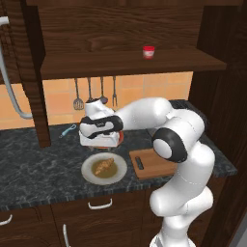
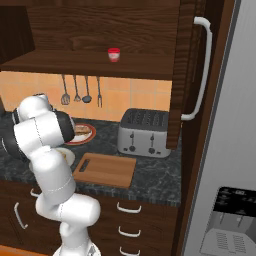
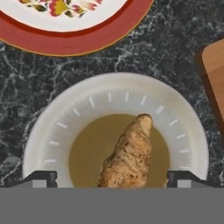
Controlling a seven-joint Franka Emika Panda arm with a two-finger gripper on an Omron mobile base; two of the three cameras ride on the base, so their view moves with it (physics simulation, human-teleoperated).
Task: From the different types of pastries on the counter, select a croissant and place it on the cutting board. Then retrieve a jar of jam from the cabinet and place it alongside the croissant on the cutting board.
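Lower drawers (image 1: 101, 212) of dark wood with white handles, nearest, under the counter's front edge. Counter (image 1: 38, 169), dark speckled stone, carrying all items below. Cream plate (image 1: 89, 174) with an olive centre, near the front edge, holding the croissant (image 1: 103, 166), golden-brown and tapered, lying on the plate's centre. Tool (image 3: 112, 178) directly above that plate, pointing down, released, its two dark tips standing wide apart either side of the croissant's near end in the hand view, not touching it. Cutting board (image 1: 157, 164), light-brown wood with a dark slot handle at its left short end, just right of the cream plate, flat on the counter, bare. Red-rimmed plate (image 3: 78, 30) with a floral centre, just beyond the cream plate, partly hidden under the hand in the left base view. Toaster (image 2: 144, 132), silver, four-slot, right of the board towards the back wall. Small blue utensil (image 1: 68, 130), far left on the counter. Four hanging utensils (image 1: 95, 94) on the orange tiled wall. Cabinet (image 1: 125, 62), dark brown, with an open shelf above the tiles. Jar of jam (image 1: 148, 52), white-labelled with a red lid, upright on that shelf, towards its right.
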